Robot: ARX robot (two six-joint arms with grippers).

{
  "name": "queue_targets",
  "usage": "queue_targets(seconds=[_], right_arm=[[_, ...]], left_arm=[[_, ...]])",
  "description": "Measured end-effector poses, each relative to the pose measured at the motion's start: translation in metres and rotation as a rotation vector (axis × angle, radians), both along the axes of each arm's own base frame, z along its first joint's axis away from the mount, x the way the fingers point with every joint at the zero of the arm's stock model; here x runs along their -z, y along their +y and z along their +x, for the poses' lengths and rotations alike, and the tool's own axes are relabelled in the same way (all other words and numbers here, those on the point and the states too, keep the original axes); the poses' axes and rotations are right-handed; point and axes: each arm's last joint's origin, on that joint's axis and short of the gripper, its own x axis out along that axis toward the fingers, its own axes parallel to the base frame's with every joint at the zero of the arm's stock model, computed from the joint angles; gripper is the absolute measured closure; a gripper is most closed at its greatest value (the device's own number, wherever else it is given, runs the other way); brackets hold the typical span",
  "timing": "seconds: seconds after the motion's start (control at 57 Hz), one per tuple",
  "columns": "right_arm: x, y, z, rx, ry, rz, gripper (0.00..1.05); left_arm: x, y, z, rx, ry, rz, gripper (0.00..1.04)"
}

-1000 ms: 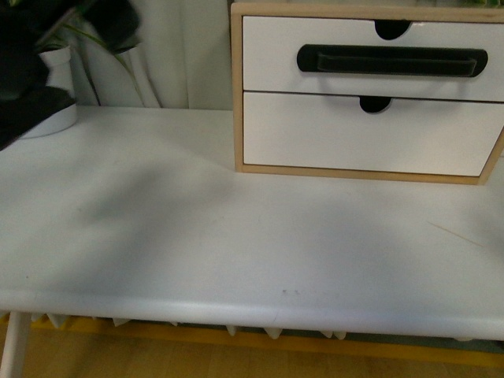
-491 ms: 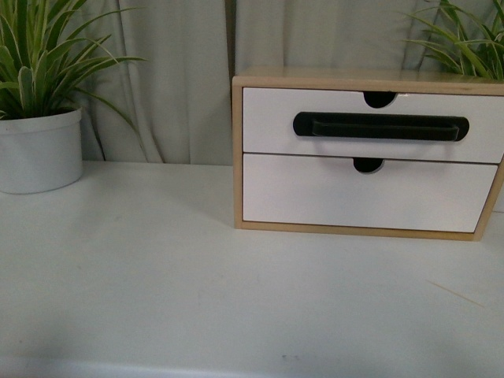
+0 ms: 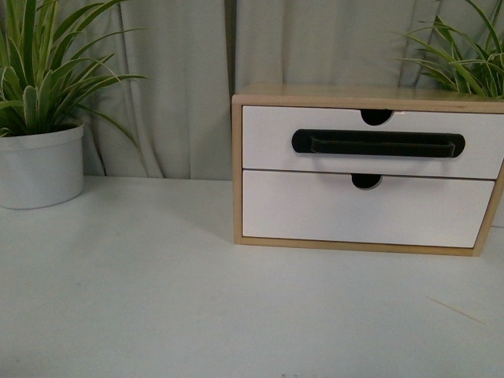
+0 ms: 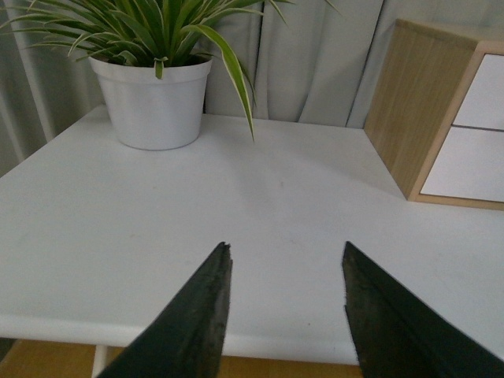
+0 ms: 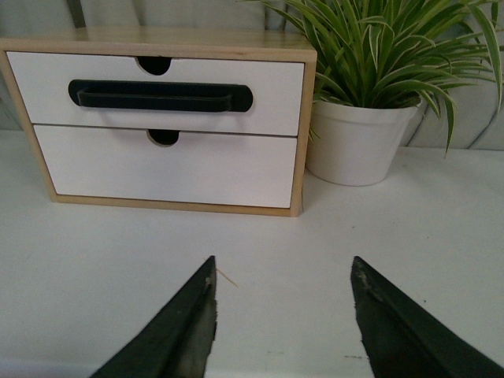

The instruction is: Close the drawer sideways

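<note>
The drawer (image 3: pixel 268 142) is the upper white front with a long black bar handle (image 3: pixel 378 143) and a half-round notch, in a light-wood cabinet (image 3: pixel 315 95) on the white table. It lies about level with the plain lower front (image 3: pixel 315 209). The right wrist view shows the same drawer (image 5: pixel 276 87) ahead of my right gripper (image 5: pixel 283 266), which is open and empty above the table. My left gripper (image 4: pixel 286 250) is open too, with nothing between its fingers, and the cabinet's wooden side (image 4: pixel 405 102) is off to one side. Neither gripper shows in the front view.
A white potted plant (image 3: pixel 39 165) stands on the table at the far left. A second potted plant (image 5: pixel 358 146) sits close against the cabinet's right side. Grey curtains hang behind. The table's front edge (image 4: pixel 71 327) is near the left gripper.
The front view has risen: the dark shape at the left is gone, and the plants and curtains have come into view. The cabinet sits lower in the picture. The drawer front looks unchanged.
</note>
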Motion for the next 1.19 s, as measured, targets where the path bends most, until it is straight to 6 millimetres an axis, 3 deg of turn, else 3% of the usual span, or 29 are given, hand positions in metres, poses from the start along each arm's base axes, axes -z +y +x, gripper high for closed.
queue_targets(seconds=[0.035,0.228,0.281,0.404,0.719,1.14,1.193], right_arm=[[0.003,0.000,-0.001,0.000,0.001,0.009,0.64],[0.009,0.000,-0.004,0.000,-0.004,0.018,0.95],[0.010,0.000,-0.005,0.000,-0.006,0.016,1.04],[0.015,0.000,-0.007,0.000,-0.002,0.021,1.03],[0.028,0.000,-0.018,-0.001,-0.003,0.021,1.03],[0.028,0.000,-0.018,-0.001,-0.003,0.021,1.03],[0.028,0.000,-0.018,-0.001,-0.003,0.021,0.99]], left_arm=[[0.003,-0.002,-0.001,-0.002,0.004,0.011,0.67],[0.008,-0.009,-0.005,0.002,0.004,0.027,1.00],[0.009,-0.011,-0.007,-0.015,0.004,0.030,1.01],[0.014,-0.020,-0.009,0.011,-0.006,0.035,1.01],[0.020,-0.021,-0.017,0.008,0.015,0.035,1.01],[0.020,-0.021,-0.023,0.007,-0.003,0.035,1.01],[0.020,-0.021,-0.023,0.007,-0.003,0.035,0.97]])
